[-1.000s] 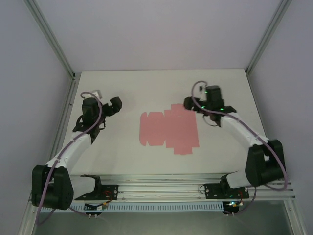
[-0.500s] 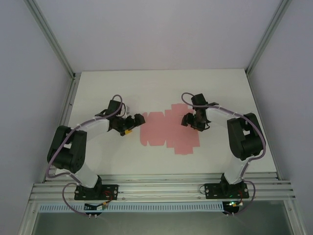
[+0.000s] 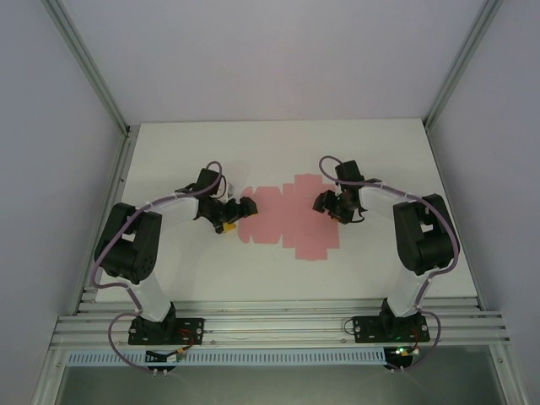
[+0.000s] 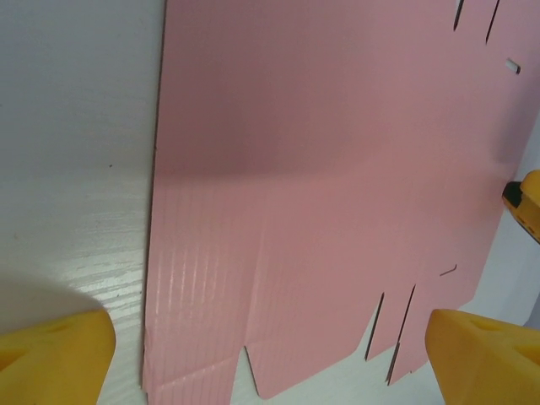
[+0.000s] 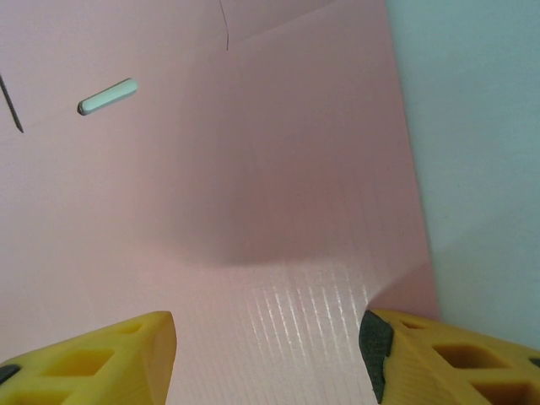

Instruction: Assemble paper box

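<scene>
Both arms have swung in to the flat pink die-cut card sheet [image 3: 291, 221] lying mid white surface [image 3: 253, 152]. The left hand [image 3: 239, 213] is at its left edge and the right hand [image 3: 327, 205] over its right end, both spread apart. The sheet is probably light and bendy; pinch a flap.

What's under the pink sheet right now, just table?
The paper box lies flat on the white table, whose surface shows through the small slot cut in the card. Anything else beneath the sheet is covered.
</scene>
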Available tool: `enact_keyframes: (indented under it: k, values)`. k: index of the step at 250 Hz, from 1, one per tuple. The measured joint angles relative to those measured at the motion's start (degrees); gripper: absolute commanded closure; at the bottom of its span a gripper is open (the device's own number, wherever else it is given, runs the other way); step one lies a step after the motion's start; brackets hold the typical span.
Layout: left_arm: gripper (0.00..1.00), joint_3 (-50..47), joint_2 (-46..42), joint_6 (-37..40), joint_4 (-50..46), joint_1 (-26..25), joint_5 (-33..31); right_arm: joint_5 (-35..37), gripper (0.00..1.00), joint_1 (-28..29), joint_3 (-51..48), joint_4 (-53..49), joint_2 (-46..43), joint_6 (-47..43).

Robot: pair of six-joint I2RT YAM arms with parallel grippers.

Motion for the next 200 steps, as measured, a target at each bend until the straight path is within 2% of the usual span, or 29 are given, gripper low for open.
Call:
enact_keyframes:
  k: [91,158,200]
  values:
    - [0.07,-2.7,0.5,-6.0,8.9,1.8,7.5,-0.9,0.38,-1.0,-1.7,5.3,-0.2,-0.2]
    - [0.16,-11.0,-5.4,-14.8,27.6,2.2,10.7,1.6,0.38,-1.9,-3.4,9.4,-0.6,-0.9]
    - [0.28,-12.1,-5.7,-18.0,37.8,2.8,13.1,1.6,0.39,-2.3,-4.5,11.9,-0.9,-1.2]
